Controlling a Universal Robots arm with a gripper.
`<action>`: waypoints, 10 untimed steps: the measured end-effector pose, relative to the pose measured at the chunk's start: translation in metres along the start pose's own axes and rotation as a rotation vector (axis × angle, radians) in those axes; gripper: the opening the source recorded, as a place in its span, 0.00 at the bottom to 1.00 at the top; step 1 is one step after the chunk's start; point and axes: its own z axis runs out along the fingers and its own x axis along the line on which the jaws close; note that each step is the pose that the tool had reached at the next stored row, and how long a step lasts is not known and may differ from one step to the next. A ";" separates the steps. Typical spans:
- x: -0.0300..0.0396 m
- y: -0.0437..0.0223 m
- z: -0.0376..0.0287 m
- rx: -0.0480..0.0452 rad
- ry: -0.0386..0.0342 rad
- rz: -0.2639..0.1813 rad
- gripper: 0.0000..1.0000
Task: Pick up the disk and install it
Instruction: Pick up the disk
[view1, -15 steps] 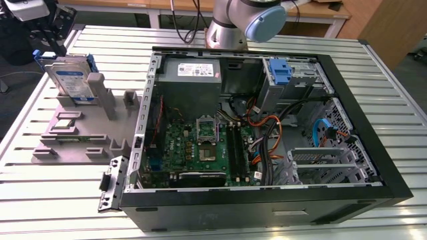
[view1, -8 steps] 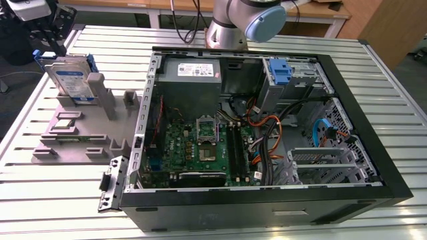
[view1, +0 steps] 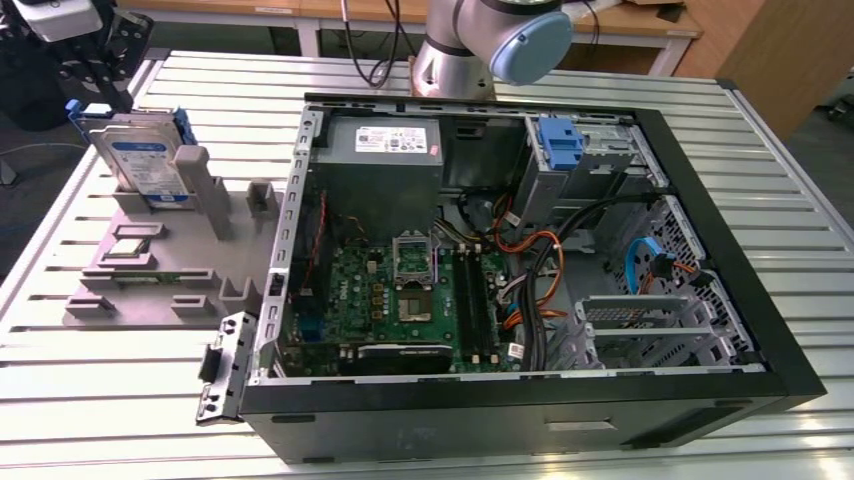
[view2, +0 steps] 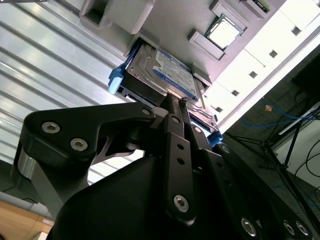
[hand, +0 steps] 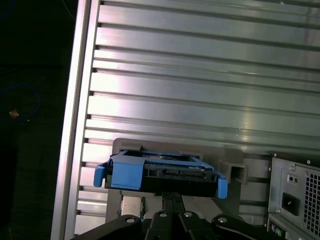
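Observation:
The disk (view1: 140, 160) stands upright in a slot of the grey holder (view1: 160, 265) at the exterior view's left. It is silver with a blue-and-white label and a blue frame. My gripper (view1: 110, 95) hangs just above its top edge. In both wrist views the fingers lie pressed together, so the gripper (view2: 176, 100) is shut with nothing between them. Their tips sit at or just short of the edge of the disk (view2: 170, 70). In the first wrist view the disk (hand: 165, 172) is end-on, right beyond the gripper (hand: 172, 200).
The open computer case (view1: 747, 250) lies on the slatted metal table (view1: 107, 400) at the exterior view's right, its motherboard and cables exposed. A bare blue bracket (view1: 561, 140) sits in its drive bay. The grey power supply (view1: 380, 140) is at the case's back. The arm's base (view1: 461, 50) stands behind.

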 end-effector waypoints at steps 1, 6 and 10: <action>0.0000 0.0000 0.0000 0.0000 0.0000 0.000 0.11; 0.0000 0.0000 0.0001 -0.0005 0.0008 -0.016 0.11; 0.0000 0.0000 0.0003 -0.0016 0.0026 -0.053 0.11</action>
